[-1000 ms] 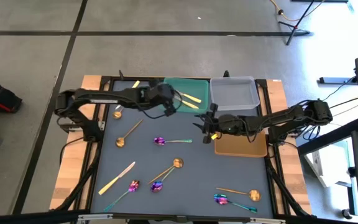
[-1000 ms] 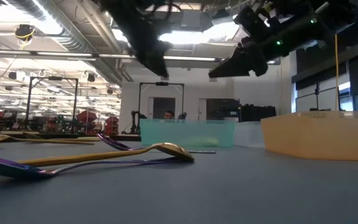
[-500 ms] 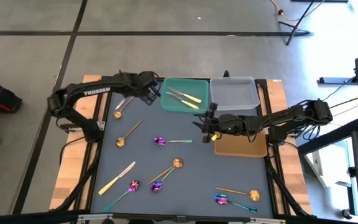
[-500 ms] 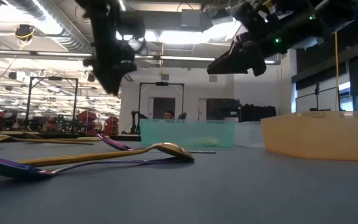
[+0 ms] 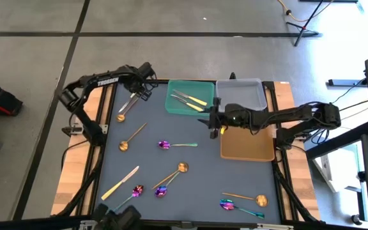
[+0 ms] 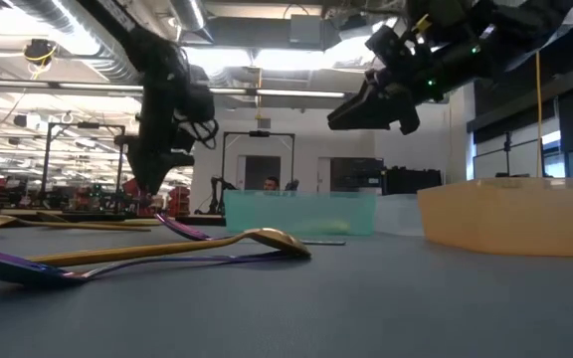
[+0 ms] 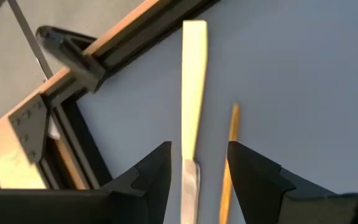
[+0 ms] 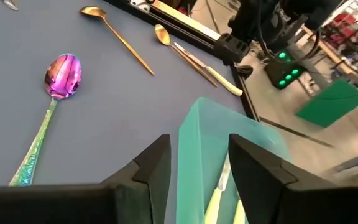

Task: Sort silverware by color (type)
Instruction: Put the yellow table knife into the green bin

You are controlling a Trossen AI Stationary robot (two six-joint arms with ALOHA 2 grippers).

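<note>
The left gripper was held with jaws spread astride a pale yellow-gold flat-handled metal knife lying at the far left corner of the dark blue worktop, just beside a slim copper-gold round-bowled spoon, apparently lined up for a pick. The right gripper hovered with jaws parted and empty over the near edge of the translucent green plastic tray, where two pale knives already lay. Remaining spoons and one knife stayed scattered over the worktop, unsorted.
</note>
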